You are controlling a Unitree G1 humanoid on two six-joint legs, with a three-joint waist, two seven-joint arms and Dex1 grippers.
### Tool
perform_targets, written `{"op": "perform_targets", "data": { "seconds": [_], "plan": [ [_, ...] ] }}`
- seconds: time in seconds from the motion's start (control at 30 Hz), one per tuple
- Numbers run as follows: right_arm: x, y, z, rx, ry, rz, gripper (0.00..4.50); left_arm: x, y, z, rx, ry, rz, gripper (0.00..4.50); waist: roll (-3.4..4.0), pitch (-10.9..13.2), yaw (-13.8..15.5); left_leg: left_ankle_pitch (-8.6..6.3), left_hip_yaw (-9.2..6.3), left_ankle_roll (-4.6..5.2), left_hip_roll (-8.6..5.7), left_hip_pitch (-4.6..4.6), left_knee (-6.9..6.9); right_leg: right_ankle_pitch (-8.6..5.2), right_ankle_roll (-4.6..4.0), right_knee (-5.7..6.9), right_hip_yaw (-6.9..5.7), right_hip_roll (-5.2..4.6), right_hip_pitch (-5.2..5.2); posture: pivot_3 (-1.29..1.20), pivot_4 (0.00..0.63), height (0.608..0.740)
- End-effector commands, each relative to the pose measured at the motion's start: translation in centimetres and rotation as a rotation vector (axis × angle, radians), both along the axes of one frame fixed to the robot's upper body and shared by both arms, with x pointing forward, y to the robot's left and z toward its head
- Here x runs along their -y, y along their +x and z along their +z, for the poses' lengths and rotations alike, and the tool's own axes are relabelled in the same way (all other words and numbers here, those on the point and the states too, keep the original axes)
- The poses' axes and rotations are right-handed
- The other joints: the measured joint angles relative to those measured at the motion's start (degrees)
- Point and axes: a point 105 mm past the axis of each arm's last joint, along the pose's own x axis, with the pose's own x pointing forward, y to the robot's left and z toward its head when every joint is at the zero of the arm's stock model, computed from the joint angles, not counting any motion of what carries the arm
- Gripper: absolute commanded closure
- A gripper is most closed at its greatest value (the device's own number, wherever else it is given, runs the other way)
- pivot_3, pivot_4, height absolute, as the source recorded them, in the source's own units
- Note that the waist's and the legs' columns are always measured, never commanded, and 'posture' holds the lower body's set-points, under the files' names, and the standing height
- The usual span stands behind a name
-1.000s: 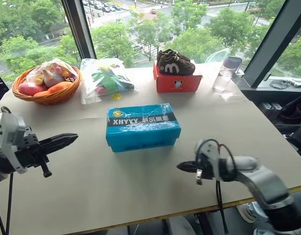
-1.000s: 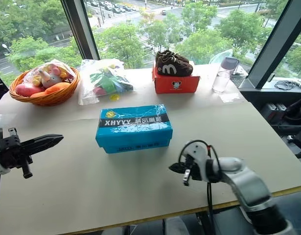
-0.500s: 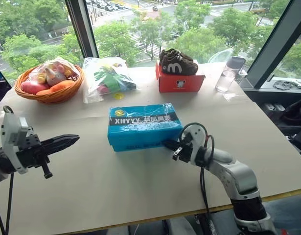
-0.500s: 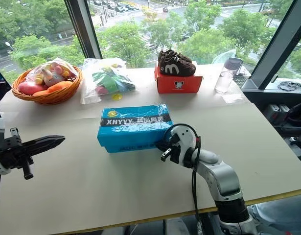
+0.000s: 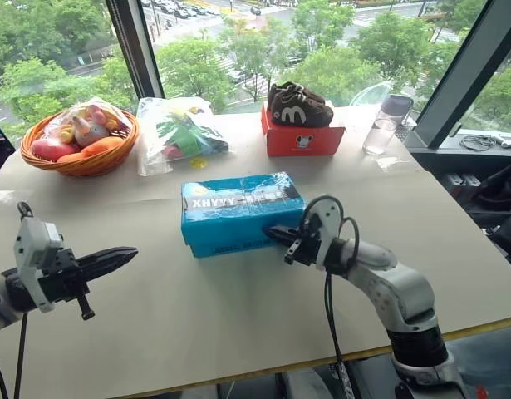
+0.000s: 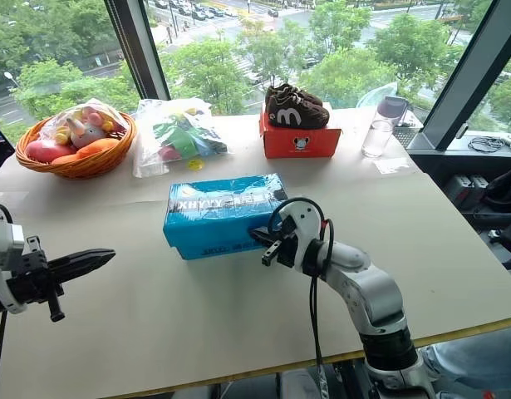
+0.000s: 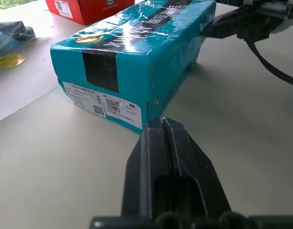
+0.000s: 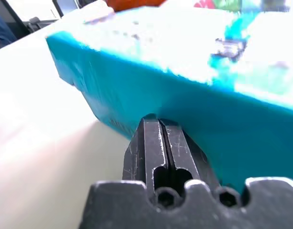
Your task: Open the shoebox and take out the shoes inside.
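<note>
Two grippers in my feed, both with fingers clenched on nothing. The shoebox [image 5: 241,213] sits lid-on at frame center on the table [image 5: 197,332] — the right gripper [image 5: 274,233] has its tip at the box's lower right corner, contact I can't confirm. The left gripper [image 5: 122,255] hangs at lower left, well apart from the box. Brown sneakers [image 5: 298,105] on a red box [image 5: 302,140] — upper center; basket [image 5: 79,163] upper left.

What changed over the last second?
The right gripper, shut, swung in from the near table edge up to the shoebox's right front corner. The box's lid is closed. The left gripper stayed shut, off to the left, holding nothing.
</note>
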Motion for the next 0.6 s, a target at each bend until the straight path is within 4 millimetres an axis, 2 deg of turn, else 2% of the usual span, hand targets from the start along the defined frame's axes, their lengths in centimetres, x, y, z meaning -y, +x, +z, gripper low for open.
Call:
{"op": "perform_targets", "data": {
  "seconds": [0.03, 0.13, 0.4, 0.53, 0.6],
  "plan": [
    [-0.1, -0.3, 2.6, 0.091, 0.027, 0.031, 4.50, 0.3, -0.2, 0.9, 0.044, 0.007, -0.015, 4.46, 0.00, 0.00, -0.06, 0.00, 0.00, 0.00, 0.00, -0.01, 0.00, 0.00, 0.00, 0.00, 0.00, 0.00, 0.00, 0.00, 0.150, 0.740],
    [-0.4, -0.1, 4.4, 0.133, 0.049, 0.061, 4.50, 0.4, -0.2, 0.9, 0.046, 0.011, -0.013, 4.46, 0.00, 0.00, -0.13, 0.00, 0.00, 0.00, -0.01, -0.03, 0.00, 0.00, 0.00, -0.01, 0.00, 0.00, -0.02, 0.00, 0.150, 0.740],
    [-0.8, 2.9, 7.7, 0.233, 0.026, 0.076, 4.50, 0.9, -0.4, 0.9, 0.048, 0.013, -0.011, 4.46, 0.01, 0.01, -0.47, 0.00, 0.00, 0.00, 0.00, -0.03, -0.01, 0.01, -0.02, 0.00, 0.00, 0.00, -0.03, 0.00, 0.150, 0.740],
    [-1.0, 3.0, 8.1, 0.251, 0.023, 0.104, 4.50, 1.0, -0.5, 1.0, 0.051, 0.011, -0.008, 4.46, 0.01, 0.01, -0.46, 0.00, -0.01, 0.00, 0.00, -0.07, -0.02, 0.05, -0.09, 0.01, -0.01, 0.00, -0.07, 0.00, 0.150, 0.740],
    [-1.2, 2.4, 8.1, 0.247, 0.028, 0.145, 4.50, 1.1, -0.6, 1.1, 0.054, 0.008, -0.006, 4.46, 0.01, 0.01, -0.46, 0.00, -0.01, 0.00, 0.00, -0.08, -0.02, 0.14, -0.25, 0.01, -0.01, 0.00, -0.08, 0.00, 0.150, 0.740]
  ]
}}
